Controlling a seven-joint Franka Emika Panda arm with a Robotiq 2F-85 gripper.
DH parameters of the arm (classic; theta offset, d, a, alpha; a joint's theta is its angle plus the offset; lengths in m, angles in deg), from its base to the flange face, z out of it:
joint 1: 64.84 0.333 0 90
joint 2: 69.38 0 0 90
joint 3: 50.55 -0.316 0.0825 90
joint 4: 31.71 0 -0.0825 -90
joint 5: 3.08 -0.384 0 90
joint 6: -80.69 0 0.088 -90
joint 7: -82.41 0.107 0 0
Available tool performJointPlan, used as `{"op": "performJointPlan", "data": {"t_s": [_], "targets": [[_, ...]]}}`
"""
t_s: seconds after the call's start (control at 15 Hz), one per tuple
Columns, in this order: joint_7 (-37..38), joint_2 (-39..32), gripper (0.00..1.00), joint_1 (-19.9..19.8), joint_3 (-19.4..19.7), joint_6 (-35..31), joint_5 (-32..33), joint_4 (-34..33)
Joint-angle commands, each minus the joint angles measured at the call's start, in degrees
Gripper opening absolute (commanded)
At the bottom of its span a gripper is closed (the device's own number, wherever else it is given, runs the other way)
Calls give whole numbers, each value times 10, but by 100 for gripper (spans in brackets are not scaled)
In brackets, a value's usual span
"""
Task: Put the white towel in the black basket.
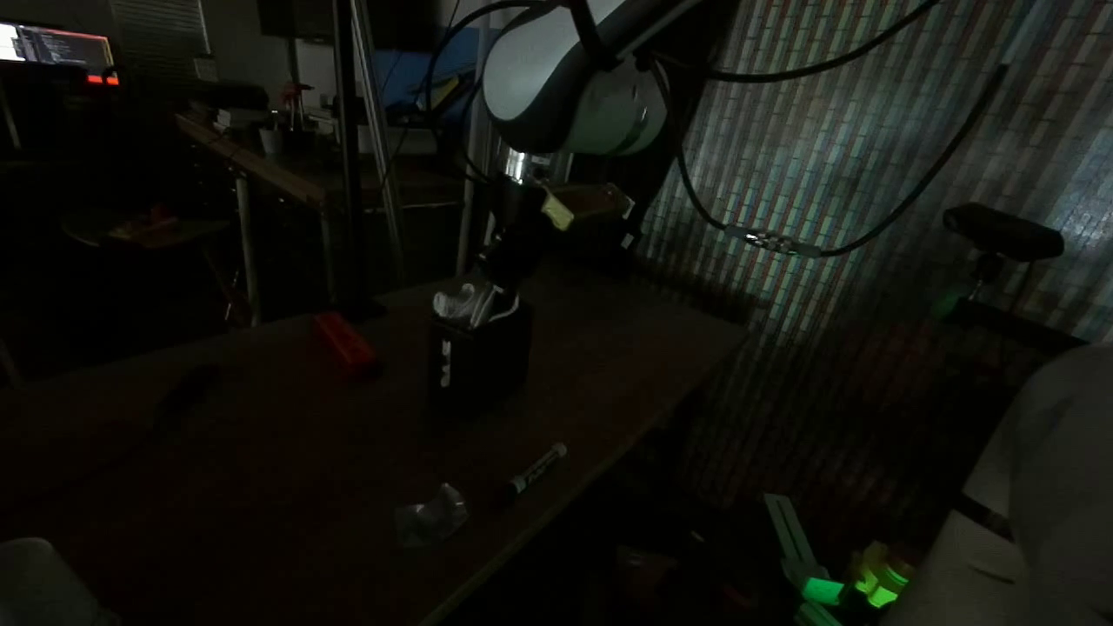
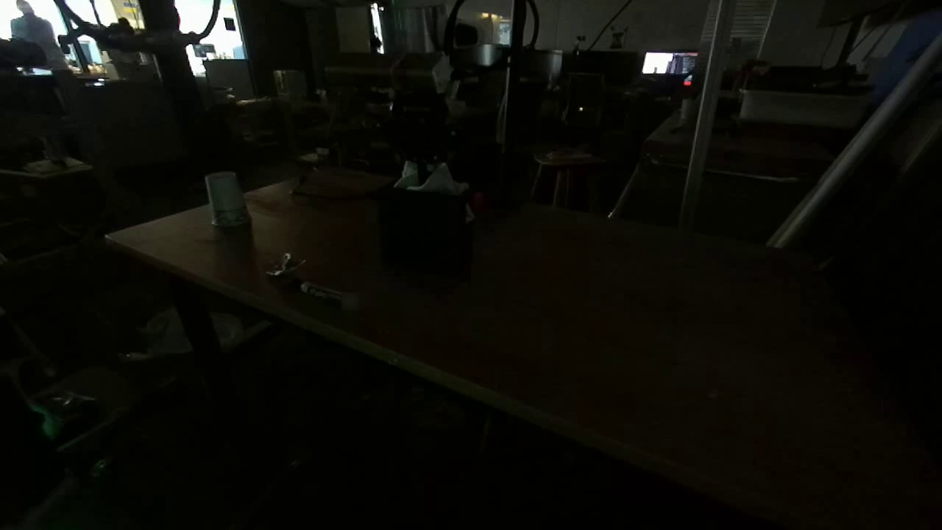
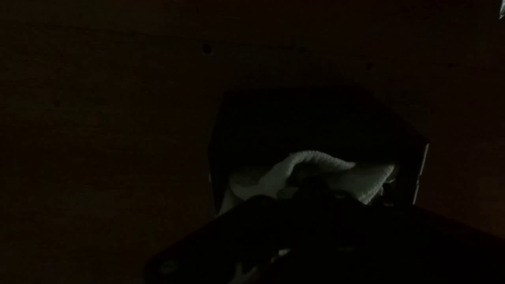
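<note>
I note white towel (image 1: 456, 304) crowding the mouth of the black basket (image 1: 483, 358) at my gripper (image 1: 503, 296). Bare tabletop (image 1: 591, 365) gives me passage between basket and dry-erase marker (image 1: 535, 471); the clear wrapper (image 1: 435, 517) near it and the red object (image 1: 343, 339) near the basket obstruct low travel.

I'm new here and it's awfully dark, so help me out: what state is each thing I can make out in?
Black basket: standing upright
White towel: bunched up, partly inside the basket, partly rising above it
Claw: down at the towel; too dark to tell whether open or shut
Cup: standing, apparently upside down
Marker: lying on its side
Clear wrapper: crumpled
Red object: lying down
Background screen: lit
</note>
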Motion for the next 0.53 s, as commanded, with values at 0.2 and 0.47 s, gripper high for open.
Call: {"op": "performJointPlan", "data": {"t_s": [0.2,0.47], "targets": [[-16,-23,0,2,2,-9,-8,-20],[-18,-28,0,3,0,-7,-6,-28]]}}
